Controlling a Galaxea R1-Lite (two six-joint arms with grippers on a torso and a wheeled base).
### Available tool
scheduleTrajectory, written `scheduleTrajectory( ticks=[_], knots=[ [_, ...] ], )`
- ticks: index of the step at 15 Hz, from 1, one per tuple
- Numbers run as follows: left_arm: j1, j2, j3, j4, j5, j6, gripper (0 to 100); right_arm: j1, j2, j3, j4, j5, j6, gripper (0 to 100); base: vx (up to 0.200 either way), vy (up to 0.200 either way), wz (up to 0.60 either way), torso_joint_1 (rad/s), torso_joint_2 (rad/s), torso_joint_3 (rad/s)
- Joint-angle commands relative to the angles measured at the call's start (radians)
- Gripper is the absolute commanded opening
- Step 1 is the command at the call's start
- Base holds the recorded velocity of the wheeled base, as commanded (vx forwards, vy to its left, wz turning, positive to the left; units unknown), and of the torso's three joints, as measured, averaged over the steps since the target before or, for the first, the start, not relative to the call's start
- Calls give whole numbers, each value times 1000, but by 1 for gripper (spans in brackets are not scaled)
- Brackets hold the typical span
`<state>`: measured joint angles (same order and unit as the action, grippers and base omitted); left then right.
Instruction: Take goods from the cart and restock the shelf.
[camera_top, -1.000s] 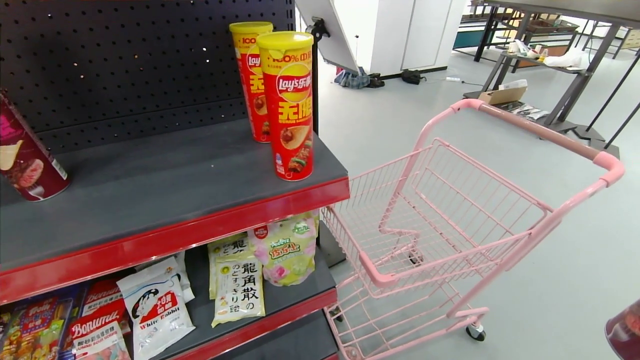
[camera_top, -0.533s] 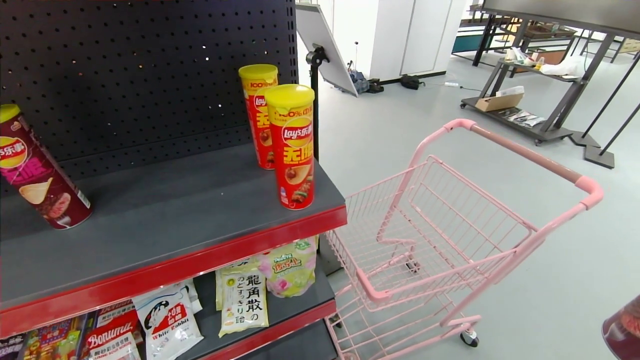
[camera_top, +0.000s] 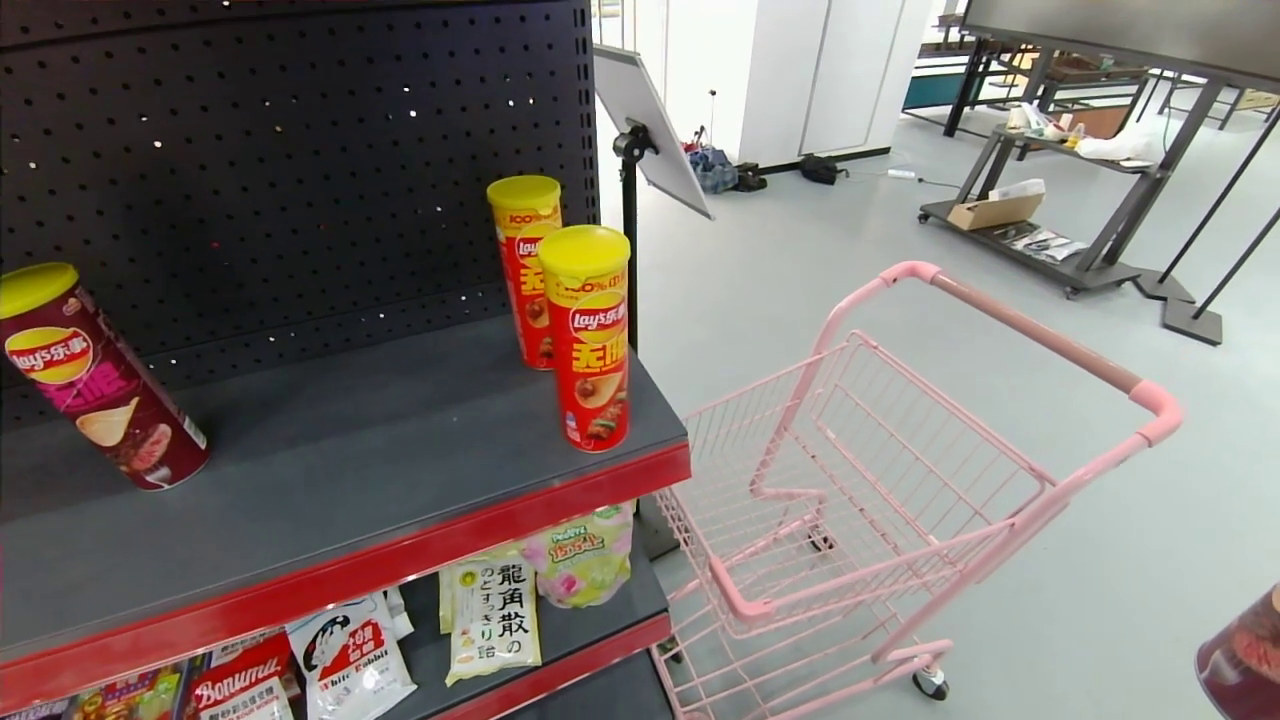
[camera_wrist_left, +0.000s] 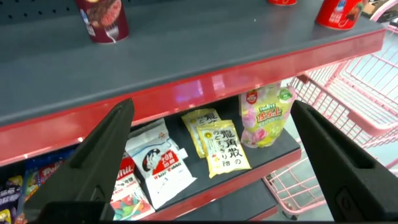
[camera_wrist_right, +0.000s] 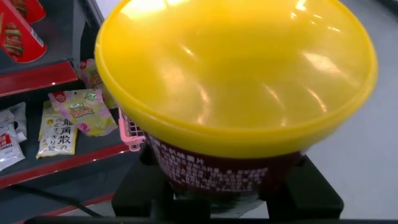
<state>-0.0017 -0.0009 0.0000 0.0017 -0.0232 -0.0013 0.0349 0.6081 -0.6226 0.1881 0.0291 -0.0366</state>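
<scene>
The whole upper body has risen, while the right gripper (camera_wrist_right: 227, 193) still clamps the maroon, yellow-lidded chip tube (camera_wrist_right: 236, 81) well right of the grey, red-edged shelf board (camera_top: 350, 470) and the left gripper (camera_wrist_left: 211, 155) gapes open in front of it, so shelving remains ahead.

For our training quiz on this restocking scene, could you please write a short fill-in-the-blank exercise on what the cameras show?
1. The frame of the cart is coloured ____.
2. At the right end of the upper shelf stand ____ red cans.
3. The right claw is shut on a maroon can whose lid is ____.
4. The left claw is ____, holding nothing.
Missing words: pink; two; yellow; open.
</scene>
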Motion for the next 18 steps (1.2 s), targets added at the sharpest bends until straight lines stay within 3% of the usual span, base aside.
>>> scheduleTrajectory(
  ticks=[1,12,18],
  knots=[
    [0,1,0,0,0,0,100,0,7,1,1,2,0,0,0,0,0,149,-364,-212],
    [0,1,0,0,0,0,100,0,19,17,-4,-2,-2,0,0,0,0,144,-328,-183],
    [0,1,0,0,0,0,100,0,9,41,-6,-3,-3,0,0,0,600,9,-2,-4]
  ],
)
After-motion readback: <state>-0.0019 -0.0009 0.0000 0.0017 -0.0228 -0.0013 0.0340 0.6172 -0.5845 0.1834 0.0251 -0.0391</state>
